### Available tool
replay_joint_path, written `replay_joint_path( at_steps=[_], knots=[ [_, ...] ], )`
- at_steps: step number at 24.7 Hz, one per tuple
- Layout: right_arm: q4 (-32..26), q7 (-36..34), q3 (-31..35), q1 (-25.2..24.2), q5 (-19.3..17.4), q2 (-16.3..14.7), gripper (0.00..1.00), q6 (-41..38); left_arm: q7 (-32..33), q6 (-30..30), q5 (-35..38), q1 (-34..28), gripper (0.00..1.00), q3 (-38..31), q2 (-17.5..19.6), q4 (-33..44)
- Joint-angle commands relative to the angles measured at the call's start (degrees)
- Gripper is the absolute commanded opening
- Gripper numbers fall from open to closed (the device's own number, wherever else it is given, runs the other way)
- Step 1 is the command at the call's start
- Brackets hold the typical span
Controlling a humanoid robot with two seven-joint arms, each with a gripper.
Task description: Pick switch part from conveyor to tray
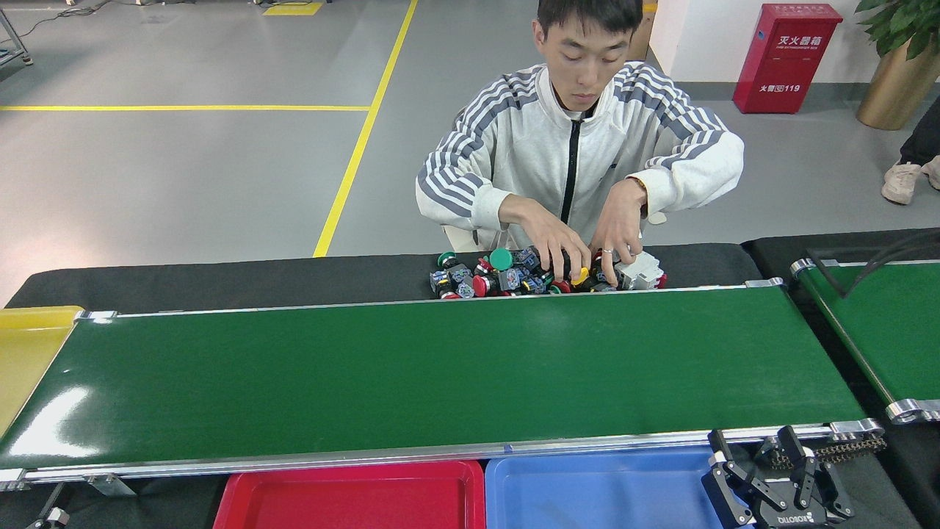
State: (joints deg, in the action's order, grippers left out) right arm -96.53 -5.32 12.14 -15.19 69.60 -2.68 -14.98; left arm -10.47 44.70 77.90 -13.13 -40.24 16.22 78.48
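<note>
Head view: the conveyor [440, 367] runs the full width of the scene, its glossy green belt bare — no switch part lies on it yet. The switch parts [540, 273] sit in a heap on the black worktop [220, 283] just beyond the conveyor's far rail, right of its middle, and the person's hands [580, 246] are in among them. The red tray [352, 499] lies against the conveyor's near rail, left of the blue tray [595, 492]; the red one shows nothing inside. A yellow tray [29, 353] stands at the conveyor's left end, and a second green belt [881, 330] shows partly at the right.

Only the right end effector [771, 470] is visible, at the near right corner beside the blue tray, its fingers spread apart and holding nothing. The left one is out of view.

Risks from here: the right end effector rests nearer the blue tray than the red, so a part could be dropped in the wrong one. A part set on a moving belt may drift past the reach point, and reaching toward the far rail would bring the arm close to the person's hands.

The switch parts look small and blocky — grey bodies with round red, green or yellow caps, tangled together; a rounded cap could slip between the fingers.
</note>
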Motion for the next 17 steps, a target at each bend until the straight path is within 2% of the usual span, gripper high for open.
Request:
replay_joint_path(
  at_steps=[1, 13, 17],
  knots=[
    [-1.3, 1.6, 0.2, 0.1, -0.1, -0.4, 1.0, 0.5, -0.2, 0.3, 0.0, 0.1, 1.0, -0.2, 0.9, 0.5],
    [-0.1, 1.5, 1.4, 0.3, -0.3, -1.1, 1.0, 0.3, -0.2, 0.3, -0.4, 0.6, 1.0, -0.9, 1.9, 0.6],
    [-0.1, 1.5, 1.4, 0.3, -0.3, -1.2, 1.0, 0.6, -0.7, 0.3, -1.2, 0.6, 1.0, -1.7, 0.8, 0.4]
  ],
)
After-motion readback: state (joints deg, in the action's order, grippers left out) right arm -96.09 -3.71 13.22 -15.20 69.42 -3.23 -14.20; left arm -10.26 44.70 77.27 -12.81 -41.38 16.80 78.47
